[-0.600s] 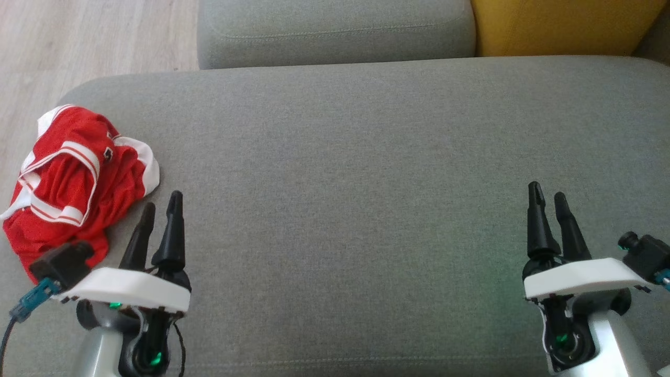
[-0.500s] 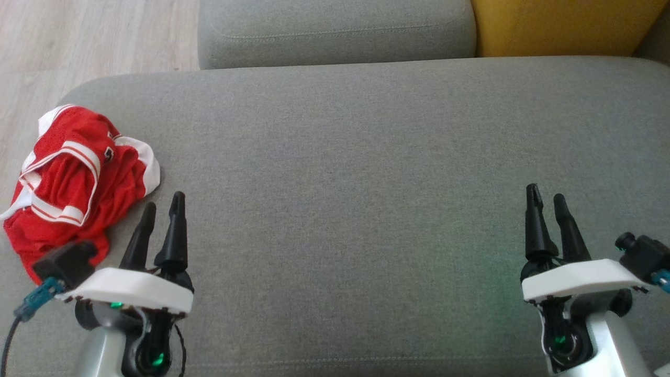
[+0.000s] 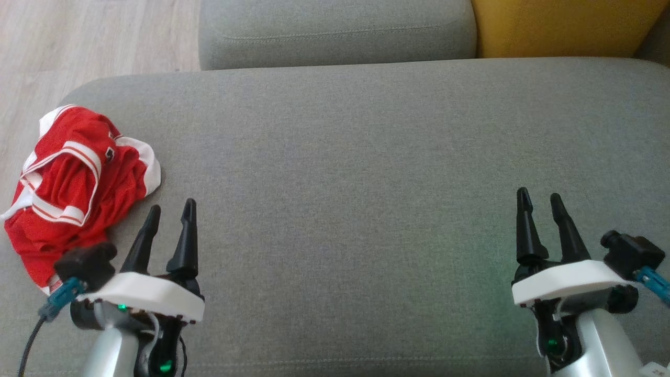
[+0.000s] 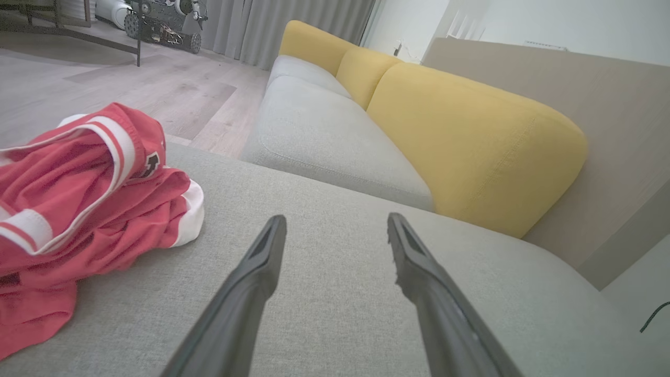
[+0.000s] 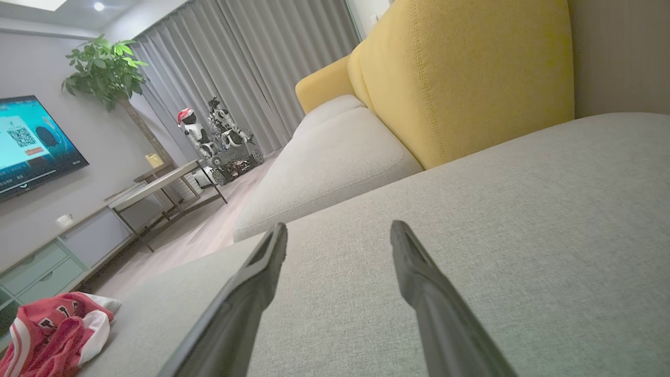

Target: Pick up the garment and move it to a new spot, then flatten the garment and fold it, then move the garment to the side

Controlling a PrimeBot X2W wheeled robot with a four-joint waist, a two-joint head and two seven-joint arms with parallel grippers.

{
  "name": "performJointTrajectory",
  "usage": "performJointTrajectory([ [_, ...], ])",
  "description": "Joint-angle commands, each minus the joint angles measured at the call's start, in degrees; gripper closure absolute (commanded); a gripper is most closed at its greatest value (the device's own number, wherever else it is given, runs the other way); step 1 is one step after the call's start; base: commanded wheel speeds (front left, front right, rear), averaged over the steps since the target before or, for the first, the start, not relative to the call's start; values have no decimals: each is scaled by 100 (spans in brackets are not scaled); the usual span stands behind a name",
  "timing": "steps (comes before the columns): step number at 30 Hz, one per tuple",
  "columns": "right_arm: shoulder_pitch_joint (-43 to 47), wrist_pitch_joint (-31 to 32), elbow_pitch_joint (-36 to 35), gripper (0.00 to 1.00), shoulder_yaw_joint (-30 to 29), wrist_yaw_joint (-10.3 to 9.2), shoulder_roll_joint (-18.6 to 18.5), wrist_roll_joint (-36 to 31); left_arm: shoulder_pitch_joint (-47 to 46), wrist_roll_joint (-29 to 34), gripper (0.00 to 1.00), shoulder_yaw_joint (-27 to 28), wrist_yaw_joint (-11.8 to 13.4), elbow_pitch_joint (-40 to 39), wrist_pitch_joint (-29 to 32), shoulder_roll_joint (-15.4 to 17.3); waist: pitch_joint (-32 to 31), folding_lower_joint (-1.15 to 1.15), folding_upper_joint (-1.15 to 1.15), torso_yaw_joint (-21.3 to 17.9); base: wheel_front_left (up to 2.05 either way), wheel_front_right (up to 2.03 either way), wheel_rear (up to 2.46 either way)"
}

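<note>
Nearest the robot, the left gripper (image 3: 171, 205) hovers low over the grey sofa seat cushion (image 3: 340, 157) with its two dark fingers spread wide and nothing between them. At the other side, the right gripper (image 3: 538, 193) sits at about the same height. Its fingers are also parted wide and empty. Both point away from the robot across the cushion, and the two are well apart.

Just beside the left gripper, on its outer side, lies the garment, a red jersey (image 3: 73, 183) with white trim and thin striped bands. It is bunched into a crumpled heap at the left end of the cushion, close to the rounded edge. The heap is longer than it is wide, and its long axis runs from the near left to the far right of the head view, roughly along the line of the fingers. A white-edged fold bulges towards the middle of the cushion, and a dark printed mark shows on a ridge near the top. It is too rumpled to tell neck from hem. Neither gripper touches it.

Beyond the cushion is a second grey seat cushion (image 3: 335, 31), and to its right a yellow back cushion (image 3: 565, 26). Pale wood flooring (image 3: 78, 42) lies off the left end. Farther back, the right wrist view shows grey curtains (image 5: 251, 68), a potted plant (image 5: 104, 68) and a lit screen (image 5: 31, 141) on the wall.
</note>
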Motion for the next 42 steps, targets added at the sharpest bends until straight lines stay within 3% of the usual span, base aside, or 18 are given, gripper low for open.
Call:
performJointTrajectory([
  [1,-321,-102,-134,0,108,-3,-16,-239,-243,218,0,86,35,-169,-88,149,1,0,0,0,0,0,0],
  [21,-344,-161,-146,0,56,-4,-22,-1322,-267,1450,0,-42,219,211,-407,241,25,0,0,10,0,0,0],
  [42,-305,-123,-242,0,-47,-4,-30,-2268,-293,2529,0,115,284,586,-738,129,41,0,0,61,0,0,0],
])
